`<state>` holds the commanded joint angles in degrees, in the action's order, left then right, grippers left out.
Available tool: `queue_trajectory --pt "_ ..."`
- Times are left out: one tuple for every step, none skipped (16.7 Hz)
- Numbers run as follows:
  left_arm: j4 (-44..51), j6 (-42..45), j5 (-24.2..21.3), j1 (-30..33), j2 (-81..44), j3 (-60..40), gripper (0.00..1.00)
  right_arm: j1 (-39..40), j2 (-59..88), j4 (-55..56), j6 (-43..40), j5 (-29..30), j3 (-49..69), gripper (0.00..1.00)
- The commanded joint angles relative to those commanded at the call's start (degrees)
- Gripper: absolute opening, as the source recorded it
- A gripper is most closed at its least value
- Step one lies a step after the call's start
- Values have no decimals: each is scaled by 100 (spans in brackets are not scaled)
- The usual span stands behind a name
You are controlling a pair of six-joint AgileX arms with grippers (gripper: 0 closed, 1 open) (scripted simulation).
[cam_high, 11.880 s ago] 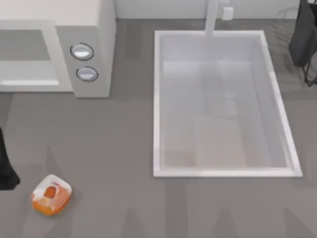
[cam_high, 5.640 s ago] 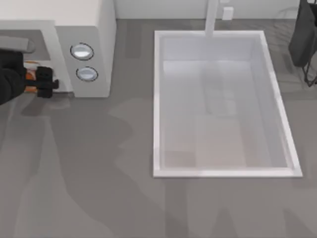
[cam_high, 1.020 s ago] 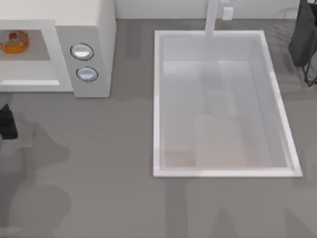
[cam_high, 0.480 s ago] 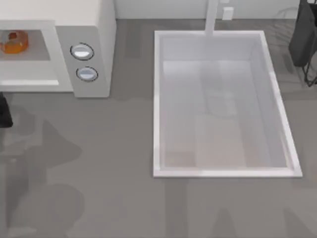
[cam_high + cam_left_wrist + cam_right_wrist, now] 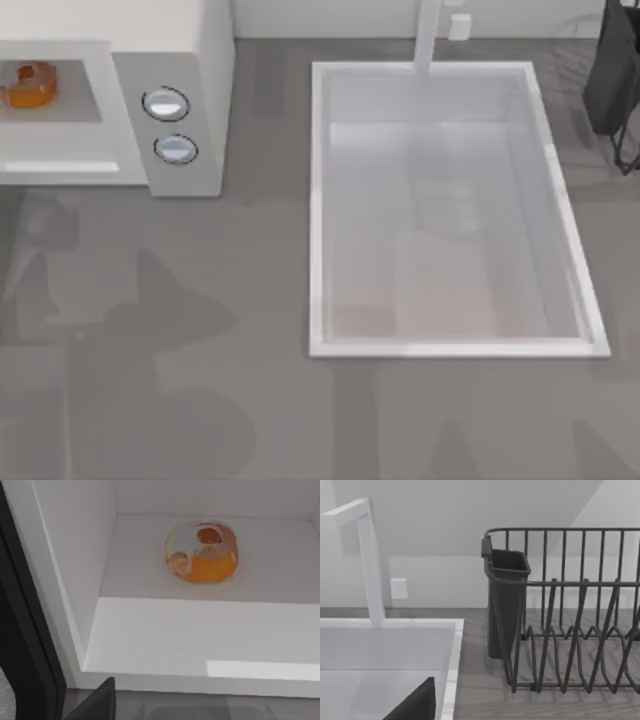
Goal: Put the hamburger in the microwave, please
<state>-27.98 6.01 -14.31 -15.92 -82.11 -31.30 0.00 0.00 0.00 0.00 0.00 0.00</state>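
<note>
One hamburger inside microwave cavity; left wrist faces it.

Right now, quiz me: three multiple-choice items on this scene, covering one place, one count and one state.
1. Where is the hamburger?
A. In the sink
B. On the open table
C. Inside the microwave cavity

2. How many round knobs are on the microwave's panel?
A. One
B. Two
C. Four

3. How does the hamburger sit?
A. Resting free on the cavity floor
B. Clamped by a gripper
C. Hanging over the sink

Answers: 1 C, the top view shows it within the cavity. 2 B, two knobs sit one above the other. 3 A, the left wrist view shows it alone on the white floor.
</note>
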Motion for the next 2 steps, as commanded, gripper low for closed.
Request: queue_trajectory --pt "66 0 -1 1 65 -24 100 0 0 0 0 0 0 100" --pt "76 0 -1 1 75 -28 100 0 0 0 0 0 0 100"
